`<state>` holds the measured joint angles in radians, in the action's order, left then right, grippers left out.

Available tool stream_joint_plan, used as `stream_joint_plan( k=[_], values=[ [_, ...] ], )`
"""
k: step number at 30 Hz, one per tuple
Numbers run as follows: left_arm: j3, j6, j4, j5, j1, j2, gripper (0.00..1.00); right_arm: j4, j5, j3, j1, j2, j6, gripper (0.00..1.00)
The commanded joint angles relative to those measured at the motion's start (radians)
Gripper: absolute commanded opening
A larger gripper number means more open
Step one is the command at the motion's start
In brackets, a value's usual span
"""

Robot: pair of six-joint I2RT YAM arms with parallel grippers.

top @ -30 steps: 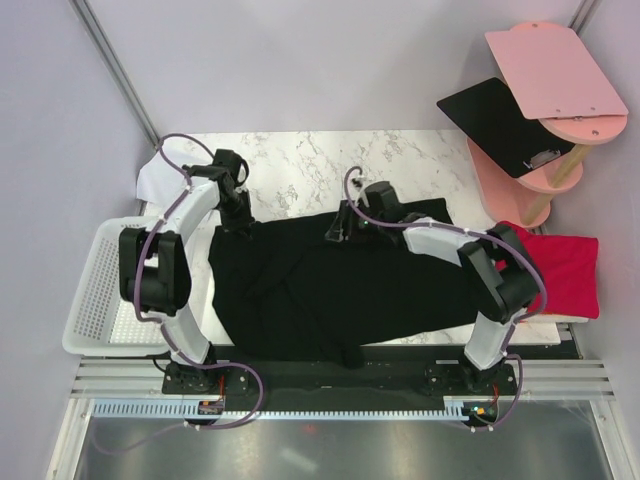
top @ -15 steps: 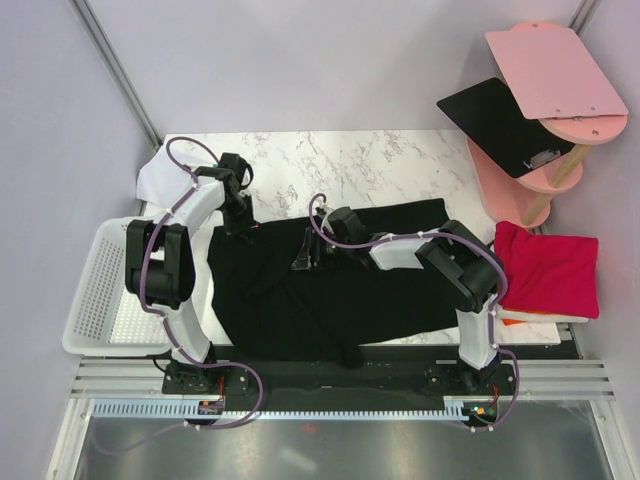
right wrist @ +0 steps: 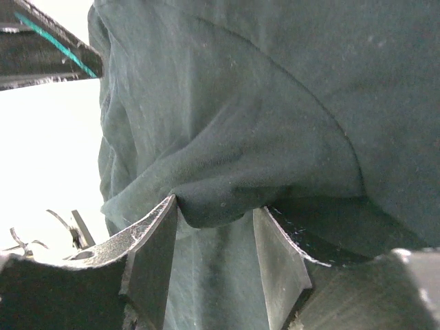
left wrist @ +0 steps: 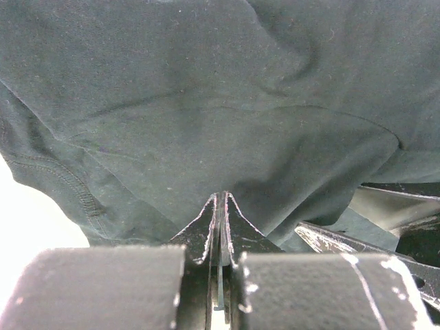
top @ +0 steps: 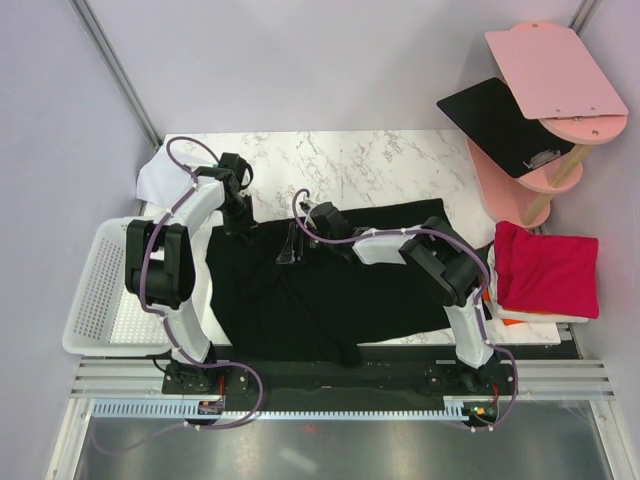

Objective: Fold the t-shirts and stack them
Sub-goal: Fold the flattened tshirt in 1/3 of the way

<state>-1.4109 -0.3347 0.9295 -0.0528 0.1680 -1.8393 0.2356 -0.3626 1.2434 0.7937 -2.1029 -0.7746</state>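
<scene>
A black t-shirt [top: 330, 295] lies spread over the near half of the marble table. At its far left corner my left gripper [top: 245, 228] is shut, empty, above the cloth. In the left wrist view the closed fingertips [left wrist: 221, 196] hover over the shirt [left wrist: 206, 103], holding nothing. My right gripper [top: 287, 250] is over the shirt's far edge, close to the left one. Its jaws [right wrist: 216, 206] stand apart with a thick fold of the black shirt [right wrist: 261, 124] bunched between them. A folded crimson red t-shirt [top: 548, 268] lies at the right, an orange edge [top: 488, 296] showing beneath it.
A white perforated basket [top: 95, 290] sits at the left edge, with white cloth [top: 158, 180] behind it. A pink tiered stand [top: 545, 160] at the back right carries a flat black board [top: 490, 115]. A white sheet [top: 540, 318] lies under the red stack.
My right gripper has travelled left along the shirt's far edge, from mid-table to close beside the left gripper. The left gripper has barely moved.
</scene>
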Motion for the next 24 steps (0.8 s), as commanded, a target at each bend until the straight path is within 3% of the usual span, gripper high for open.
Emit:
stream_joint_plan(
  k=[1, 17, 24],
  values=[
    [-0.016, 0.036, -0.012, 0.024, 0.005, -0.017, 0.02, -0.002, 0.028, 0.062, 0.006, -0.002, -0.003, 0.55],
    [-0.019, 0.042, -0.001, 0.050, 0.022, -0.067, 0.02, 0.027, 0.040, 0.102, 0.035, 0.084, 0.024, 0.54],
    [-0.014, 0.039, 0.005, 0.080, 0.031, -0.084, 0.02, -0.071, 0.040, 0.146, 0.056, 0.130, 0.052, 0.54]
  ],
)
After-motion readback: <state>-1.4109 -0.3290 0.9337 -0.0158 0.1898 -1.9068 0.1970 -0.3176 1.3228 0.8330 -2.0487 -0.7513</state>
